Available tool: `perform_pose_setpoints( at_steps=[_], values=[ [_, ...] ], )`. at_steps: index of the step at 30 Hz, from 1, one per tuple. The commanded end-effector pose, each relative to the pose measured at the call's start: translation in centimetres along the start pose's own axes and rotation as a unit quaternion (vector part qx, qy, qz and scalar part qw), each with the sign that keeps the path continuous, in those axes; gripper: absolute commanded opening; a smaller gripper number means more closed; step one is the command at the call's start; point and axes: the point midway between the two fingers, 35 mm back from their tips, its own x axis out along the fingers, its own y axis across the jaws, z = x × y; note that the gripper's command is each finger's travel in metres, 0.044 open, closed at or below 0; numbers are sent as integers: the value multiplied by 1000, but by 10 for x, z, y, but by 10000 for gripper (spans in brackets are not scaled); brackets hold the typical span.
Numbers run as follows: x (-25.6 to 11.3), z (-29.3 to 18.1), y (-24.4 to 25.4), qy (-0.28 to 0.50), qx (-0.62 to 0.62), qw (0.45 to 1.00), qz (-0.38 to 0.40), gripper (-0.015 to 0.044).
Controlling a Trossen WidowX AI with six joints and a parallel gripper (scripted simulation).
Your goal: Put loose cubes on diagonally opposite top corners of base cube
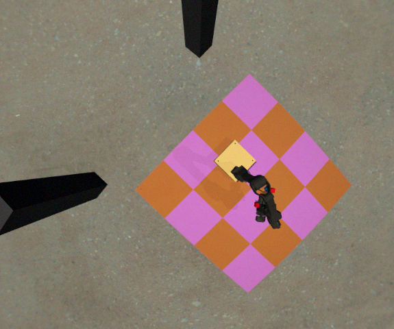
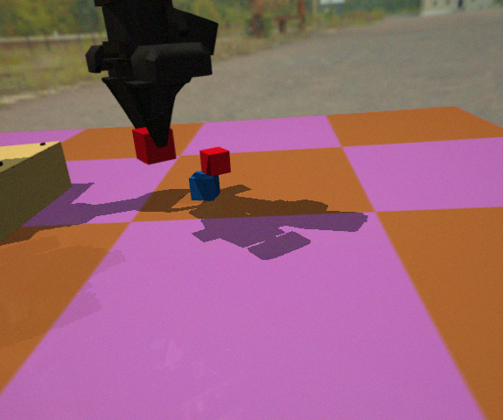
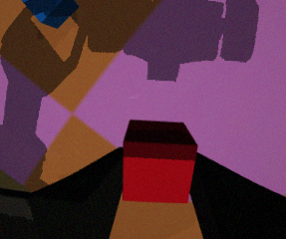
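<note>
The blue base cube (image 1: 266,189) (image 2: 204,187) (image 3: 58,17) stands on the checkered mat. One red cube (image 1: 273,190) (image 2: 215,161) sits on its top, offset over the right side in the exterior view; it is outside the wrist view. My gripper (image 1: 257,205) (image 2: 152,141) (image 3: 155,156) is shut on the other red cube (image 1: 256,204) (image 2: 144,146) (image 3: 157,180). It holds that cube in the air, clear of the mat and apart from the base cube, to its left in the exterior view. The held cube looks slightly tilted there. The far finger is mostly hidden.
The arm stands on a yellow block (image 1: 233,153) (image 2: 25,192) on the checkered mat (image 1: 250,99) (image 2: 287,316). Two big black pointed shapes, one at the top (image 1: 199,28) and one at the left (image 1: 48,201), lie outside the mat in the top view.
</note>
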Motion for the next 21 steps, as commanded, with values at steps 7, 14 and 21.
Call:
perform_pose_setpoints(
  at_steps=[7,14,21],
  values=[
    [0,25,18,-5,8,1000,0,105],
    [1,41,35,-6,13,1000,1,105],
    [2,56,52,-6,17,1000,2,105]
  ],
)
